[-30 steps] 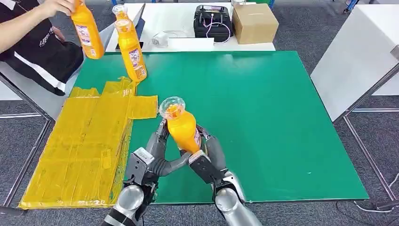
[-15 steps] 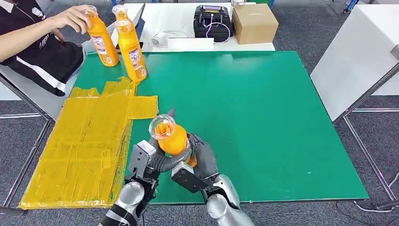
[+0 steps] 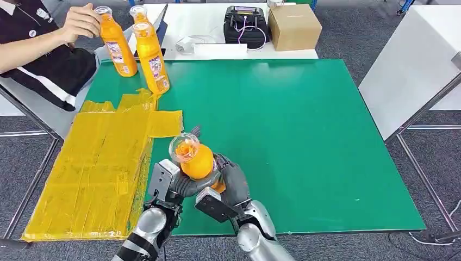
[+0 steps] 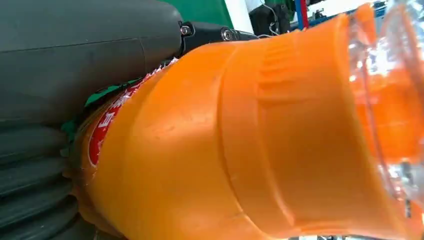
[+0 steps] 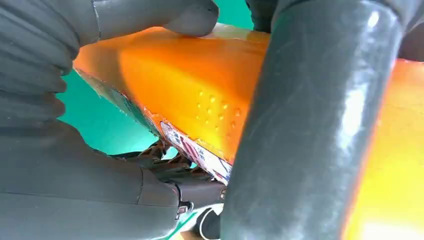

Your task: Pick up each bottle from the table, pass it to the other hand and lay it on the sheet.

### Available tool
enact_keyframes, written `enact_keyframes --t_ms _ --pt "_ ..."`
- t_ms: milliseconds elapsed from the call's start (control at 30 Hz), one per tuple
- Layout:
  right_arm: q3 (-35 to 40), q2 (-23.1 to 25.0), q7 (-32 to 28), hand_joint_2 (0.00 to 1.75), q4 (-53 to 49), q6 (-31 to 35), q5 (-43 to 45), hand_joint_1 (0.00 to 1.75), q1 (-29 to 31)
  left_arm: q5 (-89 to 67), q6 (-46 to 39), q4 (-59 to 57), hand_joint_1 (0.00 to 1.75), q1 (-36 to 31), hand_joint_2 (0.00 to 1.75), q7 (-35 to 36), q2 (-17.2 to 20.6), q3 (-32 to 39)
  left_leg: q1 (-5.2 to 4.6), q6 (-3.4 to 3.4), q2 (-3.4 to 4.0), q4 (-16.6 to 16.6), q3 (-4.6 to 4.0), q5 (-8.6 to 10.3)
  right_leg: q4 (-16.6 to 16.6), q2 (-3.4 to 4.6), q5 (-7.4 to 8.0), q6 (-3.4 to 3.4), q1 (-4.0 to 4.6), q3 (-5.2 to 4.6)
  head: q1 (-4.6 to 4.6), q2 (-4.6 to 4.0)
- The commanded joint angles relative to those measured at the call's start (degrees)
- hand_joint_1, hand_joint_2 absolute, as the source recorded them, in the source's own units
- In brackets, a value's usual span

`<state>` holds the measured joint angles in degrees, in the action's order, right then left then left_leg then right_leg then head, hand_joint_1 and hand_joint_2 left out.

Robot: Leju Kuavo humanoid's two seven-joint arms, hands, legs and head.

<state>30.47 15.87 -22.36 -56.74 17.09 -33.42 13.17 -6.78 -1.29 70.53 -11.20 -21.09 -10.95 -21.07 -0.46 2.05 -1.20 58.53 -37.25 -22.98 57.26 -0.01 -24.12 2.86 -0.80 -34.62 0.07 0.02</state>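
Both hands meet on one orange bottle point(image 3: 194, 159) above the near edge of the worktop point(image 3: 304, 141). Left hand point(image 3: 173, 185) is still open against the bottle; right hand point(image 3: 225, 190) is closed on the same bottle from the other side, so the bottle is held by the right hand, tilted with its clear cap toward the camera. The handover appears to be in progress: the right hand has yet to let go. The yellow sheet point(image 3: 92, 168), along the left edge, carries no bottle, so no lay-down shows as done. Three more bottles stand at the far left corner; a person's hand point(image 3: 81, 23) holds one point(image 3: 116, 46), the others stand just beside it.
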Motion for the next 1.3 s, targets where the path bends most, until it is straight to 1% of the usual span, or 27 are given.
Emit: enact_keyframes --t_ms 33,67,100,133,167,233,367,467,567,633,667,700,733,767,800,833,867,900,933,967,1033,1067,1133,1167,1200,1233,1300 --pt "2.2 -1.3 0.0 1.75 3.6 -0.3 -0.2 1.75 2.4 0.4 -0.3 -4.6 0.00 -2.8 1.75 0.5 -0.7 0.8 0.05 -0.07 0.04 0.0 0.13 -0.04 -0.1 -0.02 -0.03 -0.06 0.06 0.16 0.00 0.00" --pt "2.2 -1.4 0.0 1.75 3.6 -0.3 -0.2 1.75 2.4 0.5 -0.5 -4.6 1.75 -2.8 1.75 0.4 -0.9 1.0 0.04 -0.06 0.03 0.0 0.10 -0.03 -0.1 -0.02 -0.02 -0.04 0.05 0.13 0.00 0.00" --pt "2.2 -1.4 0.2 1.75 3.7 -0.3 -0.2 1.75 2.4 1.8 -1.9 -4.3 1.75 -2.3 1.75 -0.1 -1.4 2.3 0.13 -0.13 0.09 0.0 0.31 -0.11 -0.1 0.00 -0.07 -0.10 0.15 0.37 0.00 0.00" --pt "2.2 -1.4 0.2 1.75 3.7 -0.3 -0.2 1.75 2.4 1.8 -1.9 -4.3 1.75 -2.3 1.75 -0.1 -1.4 2.3 0.07 -0.08 0.03 0.0 0.17 -0.05 -0.1 -0.03 -0.03 -0.06 0.08 0.21 -0.02 0.00" --pt "2.2 -1.4 0.1 1.75 3.8 -0.2 -0.1 1.75 2.4 1.8 -2.2 -4.3 1.75 -2.2 1.75 -0.2 -1.4 2.3 0.16 -0.14 0.13 0.0 0.38 -0.15 -0.2 0.01 -0.08 -0.11 0.18 0.46 0.00 0.00" --pt "2.1 -1.4 0.1 1.75 4.0 -0.1 0.0 1.75 2.4 2.3 -2.6 -4.7 1.75 -2.4 1.75 -0.1 -1.5 2.7 0.07 -0.09 0.05 0.0 0.23 -0.07 -0.1 -0.02 -0.05 -0.07 0.08 0.27 0.00 0.00" --pt "1.9 -1.5 0.1 1.75 3.9 0.0 0.2 1.75 2.4 3.7 -3.4 -4.6 1.75 -2.5 1.75 -0.2 -1.9 4.0 0.08 -0.08 0.06 0.0 0.17 -0.06 -0.1 0.00 -0.03 -0.07 0.09 0.22 -0.02 0.00" --pt "1.7 -1.6 0.1 1.75 3.7 0.3 0.3 1.75 2.2 4.5 -4.1 -4.7 1.75 -2.6 1.75 -0.2 -2.1 4.4 0.18 -0.14 0.09 0.0 0.36 -0.13 -0.2 -0.01 -0.07 -0.11 0.19 0.45 -0.02 0.00" --pt "1.3 -2.0 -0.1 1.75 2.4 0.9 0.6 1.75 1.6 5.5 -5.4 -4.1 1.75 -2.5 1.75 -0.5 -2.1 4.6 0.06 -0.07 0.01 0.0 0.16 -0.04 -0.1 -0.05 -0.04 -0.05 0.07 0.20 -0.02 0.00" --pt "0.8 -2.4 -0.1 1.75 1.1 1.1 0.9 1.75 1.1 5.6 -5.3 -3.8 1.75 -2.4 1.75 -0.5 -1.6 4.4 0.17 -0.13 0.04 0.0 0.35 -0.13 -0.2 -0.06 -0.08 -0.11 0.19 0.45 0.00 0.00" --pt "0.7 -2.6 -0.1 1.75 0.4 1.0 1.0 1.75 0.7 5.7 -5.3 -3.6 1.75 -2.3 1.75 -0.5 -1.5 4.5 0.03 -0.06 0.01 0.0 0.12 -0.02 -0.1 -0.04 -0.03 -0.04 0.04 0.15 -0.02 0.00" --pt "0.6 -3.0 -0.3 1.75 -0.6 1.2 0.8 1.59 0.3 5.6 -5.5 -3.5 1.75 -2.3 1.75 -0.5 -1.4 4.6 0.12 -0.11 0.03 0.0 0.27 -0.09 -0.1 -0.05 -0.07 -0.08 0.13 0.35 0.00 0.00" --pt "0.5 -3.4 -0.5 1.75 -2.1 1.6 0.6 0.30 -0.6 5.4 -6.0 -3.2 1.75 -2.3 1.75 -0.6 -1.2 4.8 0.10 -0.09 0.00 0.0 0.20 -0.06 -0.1 -0.07 -0.04 -0.07 0.11 0.27 0.00 0.00" --pt "0.2 -3.7 -0.6 1.75 -4.1 2.1 0.6 0.00 -1.7 5.1 -6.9 -2.5 1.75 -2.2 1.75 -0.7 -1.1 5.2 0.07 -0.08 -0.02 0.0 0.18 -0.05 -0.1 -0.09 -0.05 -0.06 0.08 0.23 -0.02 0.00" --pt "-0.1 -3.9 -0.7 1.75 -5.4 2.2 0.9 0.00 -2.5 4.4 -8.0 -2.1 1.75 -2.3 1.75 -1.1 -0.8 5.4 0.21 -0.18 0.04 -0.1 0.50 -0.18 -0.2 -0.10 -0.13 -0.14 0.23 0.63 0.00 0.00" --pt "-0.1 -4.2 -0.6 1.75 -6.1 2.1 0.8 0.00 -2.9 4.5 -7.8 -1.8 1.75 -2.4 1.75 -1.1 -0.6 5.5 0.11 -0.10 -0.03 0.0 0.21 -0.08 -0.1 -0.10 -0.07 -0.08 0.12 0.30 0.00 0.00" --pt "-0.1 -4.4 -0.6 1.75 -6.9 2.0 0.7 0.00 -3.2 4.5 -7.8 -1.6 1.75 -2.4 1.75 -1.0 -0.5 5.6 0.07 -0.07 -0.04 0.0 0.12 -0.04 -0.1 -0.09 -0.04 -0.06 0.08 0.17 0.00 0.00" --pt "-0.1 -4.4 -0.6 1.75 -6.9 2.0 0.7 0.00 -3.2 4.5 -7.8 -1.6 1.75 -2.4 1.75 -1.0 -0.5 5.6 0.13 -0.12 0.00 0.0 0.30 -0.12 -0.1 -0.09 -0.10 -0.10 0.15 0.39 0.00 0.00" --pt "-0.1 -4.4 -0.6 1.75 -6.9 2.0 0.7 0.00 -3.2 4.5 -7.8 -1.6 1.75 -2.4 1.75 -1.0 -0.5 5.6 0.10 -0.10 0.05 0.0 0.21 -0.09 -0.1 -0.03 -0.06 -0.08 0.11 0.26 0.02 0.00" --pt "-0.1 -4.4 -0.6 1.75 -6.9 2.0 0.7 0.00 -3.2 4.5 -7.8 -1.6 1.75 -2.4 1.75 -1.0 -0.5 5.6 0.14 -0.15 0.12 0.0 0.35 -0.15 -0.1 0.01 -0.09 -0.12 0.15 0.40 -0.04 0.00" --pt "-0.1 -4.4 -0.6 1.75 -6.9 2.0 0.7 0.00 -3.2 4.5 -7.8 -1.6 1.75 -2.4 1.75 -1.0 -0.5 5.6 0.11 -0.11 -0.02 0.0 0.20 -0.07 -0.1 -0.11 -0.06 -0.08 0.12 0.27 0.00 0.00" --pt "-0.8 -4.4 -1.3 1.75 -8.2 1.6 2.2 0.00 -3.9 2.4 -10.9 -1.3 1.75 -2.5 1.75 -1.5 -0.4 5.9 0.06 -0.07 -0.04 0.0 0.11 -0.03 -0.1 -0.09 -0.04 -0.05 0.06 0.15 0.00 0.00" --pt "-1.8 -5.3 -1.8 1.75 -12.2 1.3 3.6 0.00 -5.4 0.6 -12.8 -1.3 1.75 -3.5 1.75 -1.5 0.6 6.6 0.20 -0.17 0.12 0.0 0.42 -0.19 -0.2 0.00 -0.11 -0.13 0.22 0.52 -0.02 0.00" --pt "-2.2 -6.0 -2.2 1.75 -14.6 0.5 4.6 0.00 -6.0 -1.1 -13.9 -2.2 1.75 -4.6 1.75 -0.8 1.2 6.9 0.07 -0.08 0.04 0.0 0.12 -0.05 -0.1 -0.04 -0.04 -0.06 0.07 0.16 -0.02 0.00" --pt "-2.5 -6.9 -2.6 1.75 -17.8 -0.7 5.7 0.00 -6.8 -4.5 -15.9 -3.5 1.75 -6.2 1.75 -0.6 2.0 7.1 0.15 -0.14 0.02 0.0 0.27 -0.12 -0.1 -0.10 -0.10 -0.11 0.16 0.36 0.00 0.00" --pt "-2.7 -7.4 -3.0 1.75 -20.0 -2.0 6.5 0.00 -7.3 -8.9 -19.3 -4.5 1.75 -7.5 1.75 -0.9 2.5 7.7 0.11 -0.11 -0.08 0.0 0.14 -0.05 -0.1 -0.17 -0.07 -0.09 0.12 0.22 0.00 0.00" --pt "-3.3 -8.0 -3.0 1.75 -23.7 -2.9 6.7 0.00 -8.3 -11.6 -20.0 -6.0 1.75 -9.6 1.75 -0.6 2.8 9.4 0.13 -0.12 -0.11 0.0 0.13 -0.05 -0.1 -0.18 -0.08 -0.10 0.14 0.23 -0.02 0.00"
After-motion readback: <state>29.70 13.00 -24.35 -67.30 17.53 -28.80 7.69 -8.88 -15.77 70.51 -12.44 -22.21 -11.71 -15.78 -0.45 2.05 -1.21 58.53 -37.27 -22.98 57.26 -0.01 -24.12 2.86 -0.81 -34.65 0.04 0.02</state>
